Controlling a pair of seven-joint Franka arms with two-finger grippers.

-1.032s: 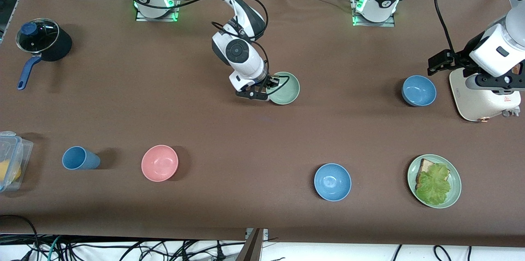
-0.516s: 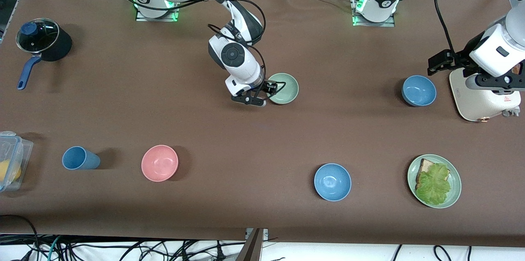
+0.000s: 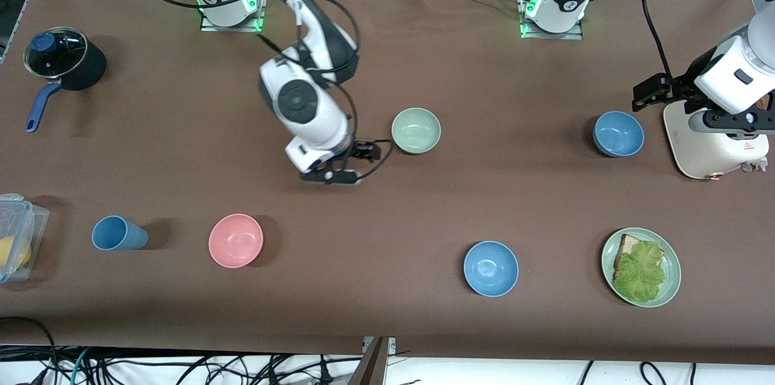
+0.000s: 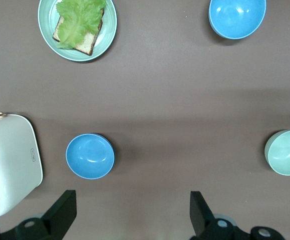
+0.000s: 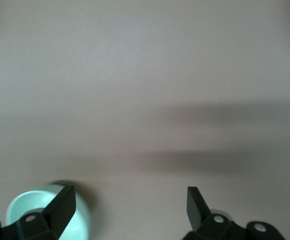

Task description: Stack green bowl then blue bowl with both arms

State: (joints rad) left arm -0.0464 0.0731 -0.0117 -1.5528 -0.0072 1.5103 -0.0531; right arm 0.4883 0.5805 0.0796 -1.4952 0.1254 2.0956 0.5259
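Green bowl (image 3: 416,130) sits upright and alone on the brown table (image 3: 387,209), empty, near the middle of the table's length, clear of the right gripper (image 3: 345,168) — that pincer hangs just beside it over bare tabletop, toward the right arm's end and a little lower in the front view. Its two black fingers (image 5: 60,205) are spread wide with nothing between them, and in the right wrist view only an edge of the pale bowl (image 5: 45,212) shows by one finger. Left gripper (image 3: 651,91) hangs high over the table at the left arm's end, partly over the cream toaster (image 3: 714,143); its fingers (image 4: 62,210) are likewise parted and hold nothing. From the left pincer's own camera one blue bowl (image 4: 90,156) lies almost straight beneath it, just beside the toaster (image 4: 10,162); in the front view this bowl (image 3: 618,133) rests between the toaster and the sage bowl, well apart from the latter. A second blue bowl (image 3: 491,268) stands nearer the front camera, with a flat green plate (image 3: 641,267) carrying toast and lettuce beside it toward the left arm's end. Toward the right arm's end, nearer the camera than the right pincer, are a pink bowl (image 3: 235,240) and a blue cup (image 3: 118,233) — and a lidded black pot (image 3: 63,64) stands farther from the camera.
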